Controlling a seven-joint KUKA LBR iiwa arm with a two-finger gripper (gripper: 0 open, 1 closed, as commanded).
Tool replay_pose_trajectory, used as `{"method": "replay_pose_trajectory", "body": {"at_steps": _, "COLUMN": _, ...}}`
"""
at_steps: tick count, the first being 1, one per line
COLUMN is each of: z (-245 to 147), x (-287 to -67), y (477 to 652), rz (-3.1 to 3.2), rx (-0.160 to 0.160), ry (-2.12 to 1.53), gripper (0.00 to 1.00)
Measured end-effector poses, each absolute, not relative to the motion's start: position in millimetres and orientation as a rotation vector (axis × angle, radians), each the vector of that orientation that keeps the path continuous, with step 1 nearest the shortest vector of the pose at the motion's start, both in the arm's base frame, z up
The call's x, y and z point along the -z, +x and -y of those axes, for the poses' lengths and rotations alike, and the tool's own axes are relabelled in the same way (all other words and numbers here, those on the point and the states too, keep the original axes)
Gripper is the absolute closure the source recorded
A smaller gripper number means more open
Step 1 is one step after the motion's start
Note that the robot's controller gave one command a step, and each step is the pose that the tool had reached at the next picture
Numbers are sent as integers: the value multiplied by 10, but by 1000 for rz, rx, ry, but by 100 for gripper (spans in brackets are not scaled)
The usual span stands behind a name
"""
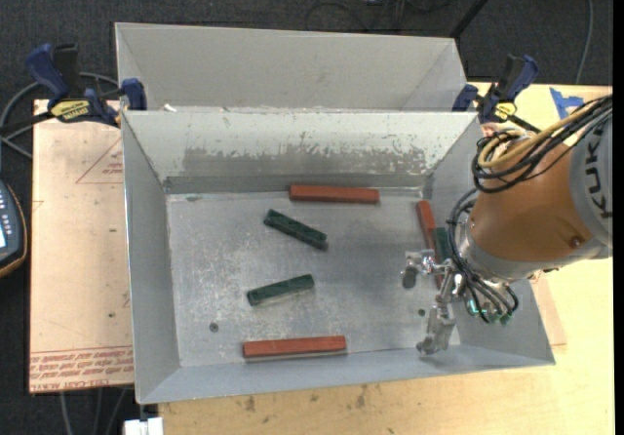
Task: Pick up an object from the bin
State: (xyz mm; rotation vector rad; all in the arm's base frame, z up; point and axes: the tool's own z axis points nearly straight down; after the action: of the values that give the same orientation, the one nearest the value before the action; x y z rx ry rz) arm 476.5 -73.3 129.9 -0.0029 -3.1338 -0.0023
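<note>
My gripper [422,310] hangs low over the bin's right front floor, open, with nothing between its fingers. One metal fingertip [430,342] points at the front corner and the other [411,273] sits further back. Just behind the gripper, a short red bar [425,218] leans along the right wall, its lower end hidden by the arm. A long red bar [294,347] lies flat along the front wall, to the gripper's left. A dark green bar [281,290] lies tilted mid-floor, well to the left.
A second dark green bar [295,229] lies slanted left of centre. Another long red bar [333,194] rests against the back wall. The arm's orange-brown cover and cables overhang the right wall. Bare floor separates the gripper from the green bars.
</note>
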Motion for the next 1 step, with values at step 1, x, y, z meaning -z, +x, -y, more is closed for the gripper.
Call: {"method": "replay_pose_trajectory", "body": {"at_steps": 1, "z": -355, "x": -1291, "y": 5347, "rz": 3140, "rx": 8, "ry": -198, "gripper": 0}}
